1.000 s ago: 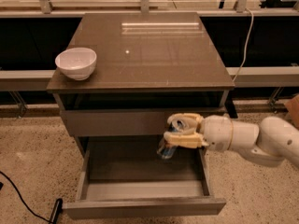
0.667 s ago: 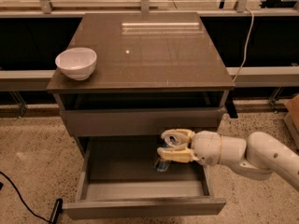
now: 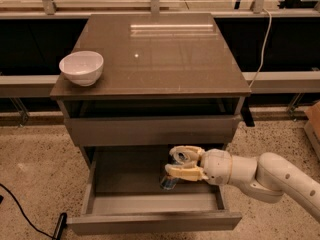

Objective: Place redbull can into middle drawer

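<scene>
Nearest the camera, at six o'clock, the middle drawer (image 3: 150,222) stands pulled out from the cabinet, its plain front across the bottom of the view and its flat floor open to sight. And there is the redbull can (image 3: 169,182), inside the drawer toward its right half, blue and silver, tilted, its lower end down near the drawer floor. Whether it touches the floor I cannot tell. Just above it sits the gripper (image 3: 181,163), its pale fingers (image 3: 184,173) clamped on the upper part of the can, one above and one below. The white arm (image 3: 270,176) reaches in from four o'clock, crossing over the drawer's right wall. Behind the gripper, the other plain drawer front (image 3: 150,130) is closed. Above it the grey-brown surface (image 3: 160,59) spreads out, glossy, with light streaks toward twelve o'clock. At ten o'clock a white bowl (image 3: 81,67) stands upright near the left front corner of the surface, well apart from the can.
</scene>
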{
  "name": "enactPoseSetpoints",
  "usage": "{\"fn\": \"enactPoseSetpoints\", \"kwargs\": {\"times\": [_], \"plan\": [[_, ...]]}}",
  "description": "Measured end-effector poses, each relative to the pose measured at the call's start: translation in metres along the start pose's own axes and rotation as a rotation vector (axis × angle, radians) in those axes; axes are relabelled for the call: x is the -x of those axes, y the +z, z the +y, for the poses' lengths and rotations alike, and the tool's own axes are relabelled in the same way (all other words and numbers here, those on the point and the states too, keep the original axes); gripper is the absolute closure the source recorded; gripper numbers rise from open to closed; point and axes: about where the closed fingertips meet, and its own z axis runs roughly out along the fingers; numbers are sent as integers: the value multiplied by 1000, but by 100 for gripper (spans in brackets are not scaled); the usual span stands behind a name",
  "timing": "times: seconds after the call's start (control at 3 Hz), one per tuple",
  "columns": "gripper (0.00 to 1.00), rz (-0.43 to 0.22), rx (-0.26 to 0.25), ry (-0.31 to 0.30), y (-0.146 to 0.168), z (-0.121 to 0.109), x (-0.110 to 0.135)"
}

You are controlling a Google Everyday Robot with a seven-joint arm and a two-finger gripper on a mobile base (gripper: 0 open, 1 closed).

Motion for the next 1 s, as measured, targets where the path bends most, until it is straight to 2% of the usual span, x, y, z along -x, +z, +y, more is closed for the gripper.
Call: {"fn": "enactPoseSetpoints", "kwargs": {"times": [0.33, 0.67, 1.0], "plan": [[100, 54, -31, -21, 0, -17, -22], [100, 120, -15, -98, -1, -40, -52], [100, 206, 48, -228, -2, -72, -96]]}}
